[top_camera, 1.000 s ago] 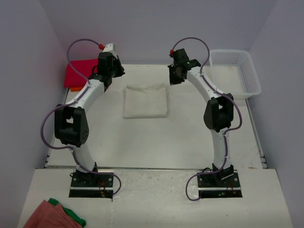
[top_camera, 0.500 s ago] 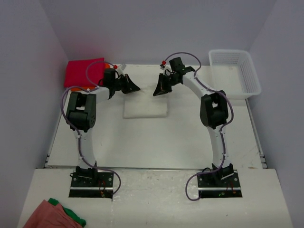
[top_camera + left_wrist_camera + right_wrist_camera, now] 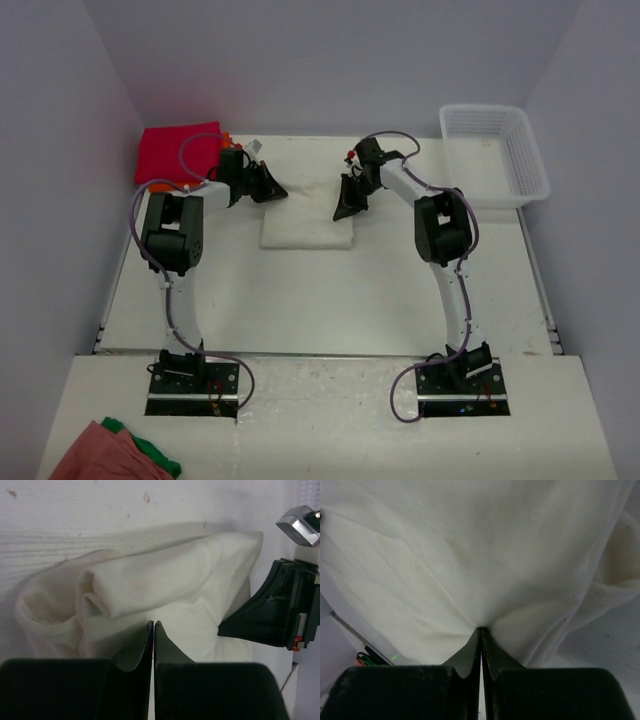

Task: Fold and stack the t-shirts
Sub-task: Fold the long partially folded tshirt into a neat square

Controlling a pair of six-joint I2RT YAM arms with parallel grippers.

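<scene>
Cream-white cotton t-shirt point(image 3: 306, 225), folded into a wrinkled rectangle, lies flat on the white table point(image 3: 300, 300) a little above the centre of the overhead frame. Both arms reach to it. The left gripper point(image 3: 271, 189) sits at the shirt's upper-left corner and the right gripper point(image 3: 344, 207) on its right side, about halfway down.

In the left wrist view the two black fingers point(image 3: 142, 645) are pressed flat together with their tips over the cloth's near edge. Whether any fabric is caught between them cannot be told. In the right wrist view the jaws are likewise clenched, and creases in the cloth run together at their tips, so fabric is pinched there.

Half a second ago both grippers stood slightly higher in the frame at the shirt's far edge. Since then the right one has come down onto the cloth, while the left has also shifted. A second ago both arms were raised well clear of it.

The magenta-red folded t-shirt point(image 3: 175, 150) rests in the upper left, with an orange t-shirt point(image 3: 157, 186) showing beneath its lower edge. A white plastic mesh basket point(image 3: 530, 150) stands at the upper right. A salmon-pink cloth point(image 3: 95, 455) and a green cloth point(image 3: 155, 460) lie in the bottom-left corner.
</scene>
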